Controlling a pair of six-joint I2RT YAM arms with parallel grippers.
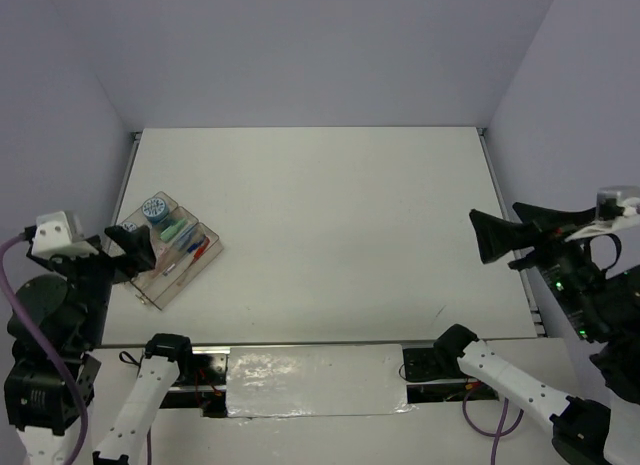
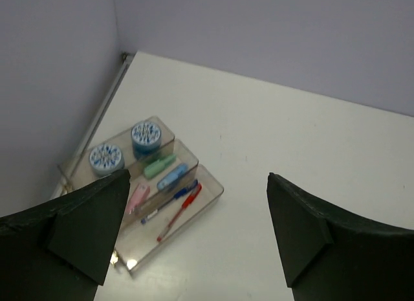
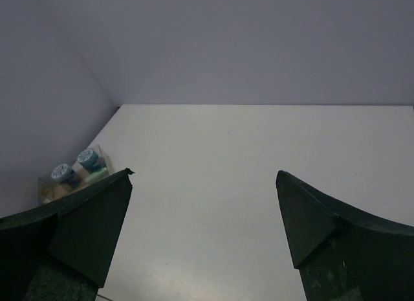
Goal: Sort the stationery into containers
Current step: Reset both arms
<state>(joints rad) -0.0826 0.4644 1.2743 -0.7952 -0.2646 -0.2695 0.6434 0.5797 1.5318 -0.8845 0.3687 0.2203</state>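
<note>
The clear divided tray (image 1: 160, 285) lies at the table's left side, and all the stationery I see is inside it. In the left wrist view the tray (image 2: 206, 199) holds two blue-white discs (image 2: 146, 134) (image 2: 107, 157) in its far compartment. The middle one holds a green capsule (image 2: 160, 166), a blue capsule (image 2: 172, 176) and a pink capsule (image 2: 138, 199). A blue pen (image 2: 169, 201) and a red pen (image 2: 180, 212) lie in the near one. My left gripper (image 1: 133, 249) (image 2: 198, 175) hovers open above the tray's near-left end, holding nothing. My right gripper (image 1: 490, 240) (image 3: 204, 173) is open and empty over the table's right edge.
The white table (image 1: 340, 215) is bounded by lavender walls on three sides. A metal rail (image 2: 107, 100) runs along its left edge, close to the tray. A shiny white strip (image 1: 315, 380) covers the near edge between the two arm bases.
</note>
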